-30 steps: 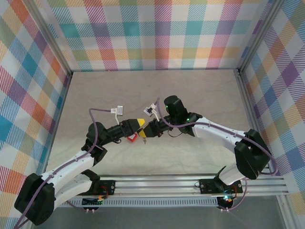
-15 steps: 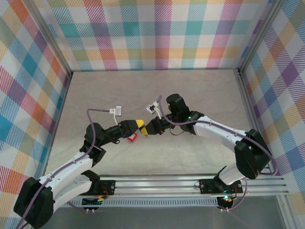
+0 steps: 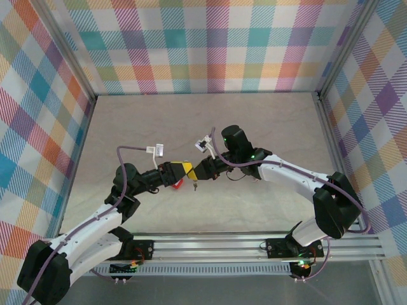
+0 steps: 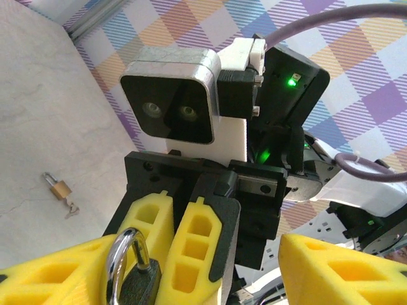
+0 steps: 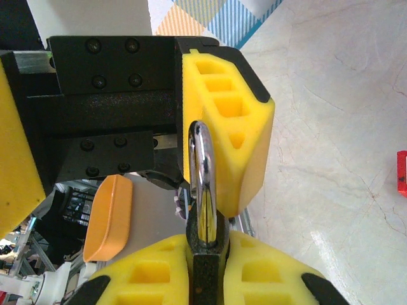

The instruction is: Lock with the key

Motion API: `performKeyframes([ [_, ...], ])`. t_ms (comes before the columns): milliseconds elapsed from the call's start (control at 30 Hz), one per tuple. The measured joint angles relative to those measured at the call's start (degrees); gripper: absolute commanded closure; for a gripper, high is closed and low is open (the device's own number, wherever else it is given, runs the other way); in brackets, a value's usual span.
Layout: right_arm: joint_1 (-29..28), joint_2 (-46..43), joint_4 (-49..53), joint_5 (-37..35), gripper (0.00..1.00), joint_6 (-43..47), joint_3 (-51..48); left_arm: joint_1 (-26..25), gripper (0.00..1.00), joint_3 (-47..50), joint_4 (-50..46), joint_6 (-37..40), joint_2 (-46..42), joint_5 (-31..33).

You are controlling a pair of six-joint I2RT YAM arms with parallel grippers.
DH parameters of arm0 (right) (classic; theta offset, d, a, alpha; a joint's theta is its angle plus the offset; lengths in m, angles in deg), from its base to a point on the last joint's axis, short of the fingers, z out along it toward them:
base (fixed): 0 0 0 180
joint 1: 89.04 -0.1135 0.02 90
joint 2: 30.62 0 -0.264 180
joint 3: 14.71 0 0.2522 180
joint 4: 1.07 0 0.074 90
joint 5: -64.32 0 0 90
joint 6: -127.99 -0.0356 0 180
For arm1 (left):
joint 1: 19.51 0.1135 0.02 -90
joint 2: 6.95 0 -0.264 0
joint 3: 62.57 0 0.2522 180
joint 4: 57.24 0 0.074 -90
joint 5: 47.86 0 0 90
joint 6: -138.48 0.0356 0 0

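You are past the start of the job, by my reading: I see what looks like a key in a keyhole, and neither claw has hold of one. Nearest, your left claw stands open, its yellow fingers spread either side of the right claw. One finger sits just beside the shackle, and I cannot tell whether it touches. Between those fingers, the right claw is clamped tight on a dark padlock with the shackle upright above its pads. You cannot tell from here whether the shackle is latched. Farther off, a small brass padlock lies on the table with what looks like a key just beside it. Turning the key may be left to do.
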Motion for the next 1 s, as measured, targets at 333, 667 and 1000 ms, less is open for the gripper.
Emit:
performKeyframes([
  [333,0.00,0.00,0.13,1.55,1.00,0.00,0.00,0.07,0.49,-0.07,-4.42,3.04,-2.80,1.40],
  [667,0.00,0.00,0.13,4.17,1.00,-0.02,0.00,0.44,0.55,-0.13,-5.40,4.15,-2.91,1.57],
  [1000,0.00,0.00,0.59,7.02,1.00,0.61,0.00,1.40,0.66,-0.13,-6.71,5.16,-3.02,1.60],
])
